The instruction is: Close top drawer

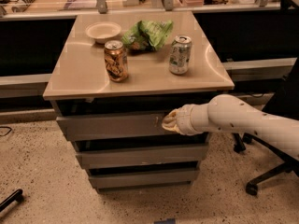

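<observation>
The top drawer [110,125] is a wide, shallow grey drawer under the beige tabletop. Its flat front stands slightly out from the cabinet, with a dark gap above it. Small scuff marks show right of its centre. My gripper [169,122] comes in from the right on a white arm and rests against the right part of the drawer front, near the scuffs.
Two narrower grey drawer fronts [140,155] sit below. On the tabletop [84,76] stand a brown can [116,60], a green-white can [180,54], a white bowl [103,31] and a green bag [148,33]. An office chair base [264,171] stands on the right.
</observation>
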Available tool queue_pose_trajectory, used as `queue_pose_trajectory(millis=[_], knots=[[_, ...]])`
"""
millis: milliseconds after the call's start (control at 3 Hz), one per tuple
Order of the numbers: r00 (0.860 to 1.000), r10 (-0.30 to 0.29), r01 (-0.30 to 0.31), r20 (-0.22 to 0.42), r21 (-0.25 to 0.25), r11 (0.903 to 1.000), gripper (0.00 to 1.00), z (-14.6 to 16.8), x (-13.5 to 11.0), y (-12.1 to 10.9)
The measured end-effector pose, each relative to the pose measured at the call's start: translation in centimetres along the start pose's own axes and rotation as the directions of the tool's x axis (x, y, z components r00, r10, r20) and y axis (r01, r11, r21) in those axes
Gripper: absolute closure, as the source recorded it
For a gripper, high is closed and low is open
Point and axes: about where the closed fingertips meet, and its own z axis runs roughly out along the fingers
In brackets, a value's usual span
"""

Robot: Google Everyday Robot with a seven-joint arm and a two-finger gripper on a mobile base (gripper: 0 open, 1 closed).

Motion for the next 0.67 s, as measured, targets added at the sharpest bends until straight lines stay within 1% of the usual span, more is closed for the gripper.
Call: queue_pose_trajectory(millis=[333, 667], knots=[[1.0, 0.026, -0.024, 0.014, -0.105, 0.9942, 1.0, -3.0, -1.8, 3.2], [0.997, 0.081, -0.08, 0.0, -0.175, 0.9814, 1.0, -7.3, -3.2, 7.0]])
